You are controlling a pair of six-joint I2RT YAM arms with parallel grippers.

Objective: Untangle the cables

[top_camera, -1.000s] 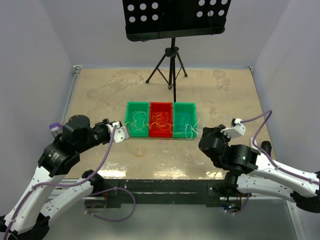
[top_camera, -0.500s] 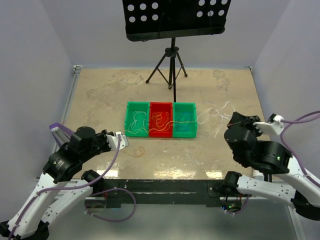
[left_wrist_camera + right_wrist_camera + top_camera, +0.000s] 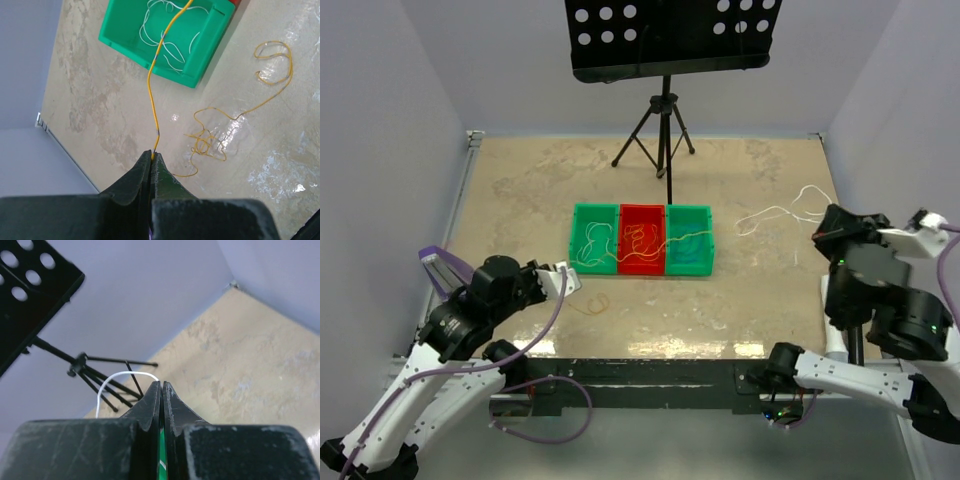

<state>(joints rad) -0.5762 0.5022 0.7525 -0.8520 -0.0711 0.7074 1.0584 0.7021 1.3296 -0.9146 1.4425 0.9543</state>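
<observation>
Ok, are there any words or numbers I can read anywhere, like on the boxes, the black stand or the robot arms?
There are none to read.
The bins are plain green, red and teal plastic with no labels.
The music stand shows only round holes.
The left arm and the right arm show no lettering at this size.

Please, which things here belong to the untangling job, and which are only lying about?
Job:
- thin yellow cable, pinched in the left claw
- thin white cable, pinched in the right claw
- tangled thin cables in the green and red plastic bins
- loose orange cable loop on the beige table

Lying about:
- black perforated music stand on its tripod
</observation>
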